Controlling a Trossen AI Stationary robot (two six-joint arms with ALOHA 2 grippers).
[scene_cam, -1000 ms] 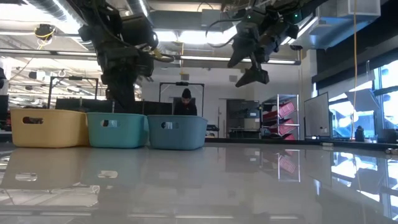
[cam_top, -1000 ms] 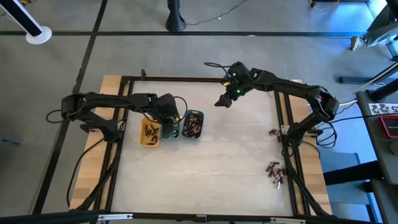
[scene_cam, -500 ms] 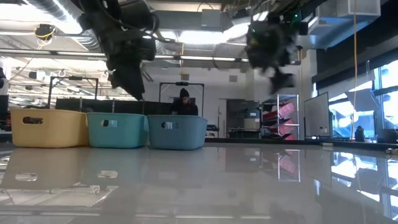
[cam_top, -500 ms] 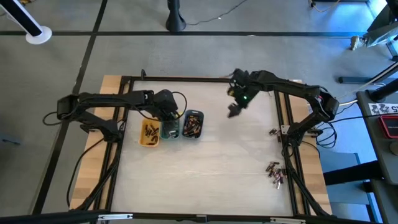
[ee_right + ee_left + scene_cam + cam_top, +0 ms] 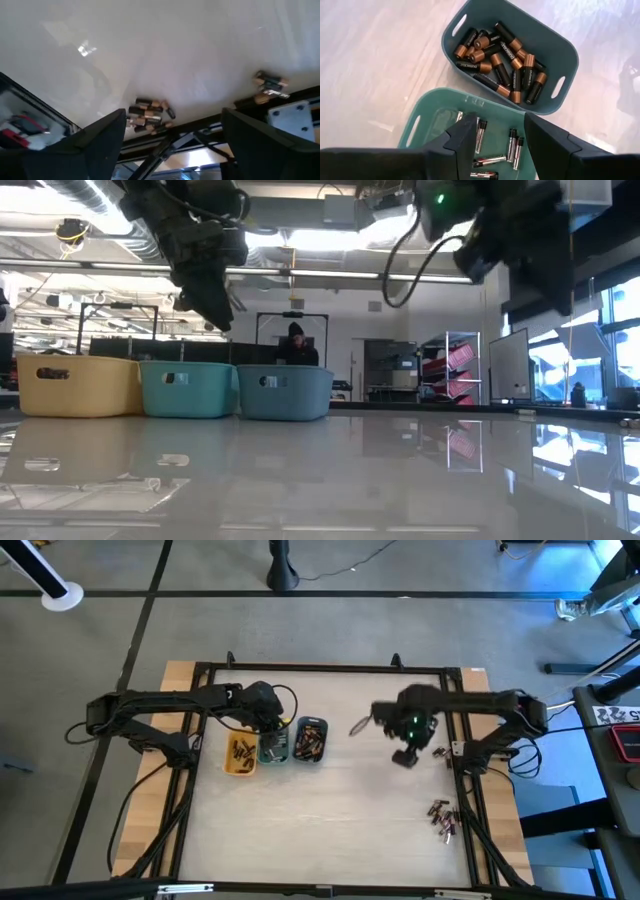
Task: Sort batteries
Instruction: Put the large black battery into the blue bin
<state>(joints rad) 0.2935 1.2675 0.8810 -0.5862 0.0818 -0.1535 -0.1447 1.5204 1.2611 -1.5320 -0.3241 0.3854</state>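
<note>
Three small trays stand in a row at the table's left: yellow, green and grey-blue. The grey-blue tray holds several copper-and-black batteries. Thin silvery batteries lie in the green tray. My left gripper hangs open above the green tray with nothing between its fingers. Loose batteries lie in a heap near the right edge, with a few more farther back. My right gripper hovers open above the table near them, pointing steeply down, and sees the heap.
A black frame rail runs along the table's right edge just beside the loose batteries, and rails also border the left and far sides. Bare tabletop lies between the trays and the right edge. In the low view a person stands far behind the table.
My right gripper has swung from the far middle of the table toward its right edge and a little nearer, turning while still pointing down. My left gripper has risen a little above the green tray.
</note>
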